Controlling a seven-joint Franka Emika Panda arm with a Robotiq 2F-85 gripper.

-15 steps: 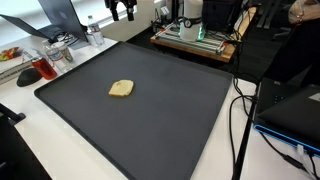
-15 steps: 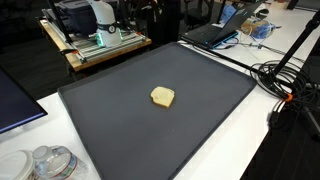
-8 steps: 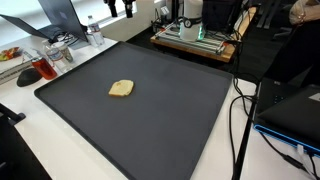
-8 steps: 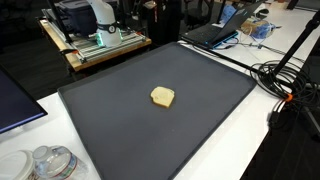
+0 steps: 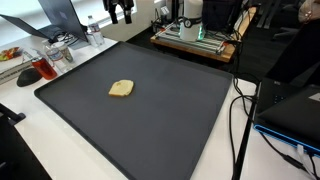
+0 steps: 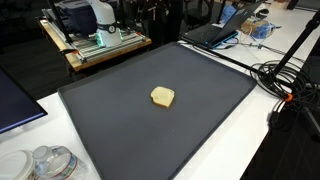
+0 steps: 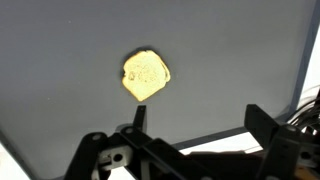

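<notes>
Containers [image 5: 58,57] stand off the mat's left edge in an exterior view, on the white table [image 5: 55,145]. Further right, the yellow piece [image 5: 121,89] lies flat on the mat [image 5: 170,125], near its middle and well clear of every edge; in both exterior views nothing else lies on the mat. We see the end effector [image 7: 200,125] hanging high above the mat, jaws spread wide and holding nothing. In the wrist view the piece [image 7: 146,75] sits ahead of the fingers and a little left of the gap between them. We judge it roughly square, with no clear long axis. Cables [image 5: 238,110] trail past the mat's right edge.
</notes>
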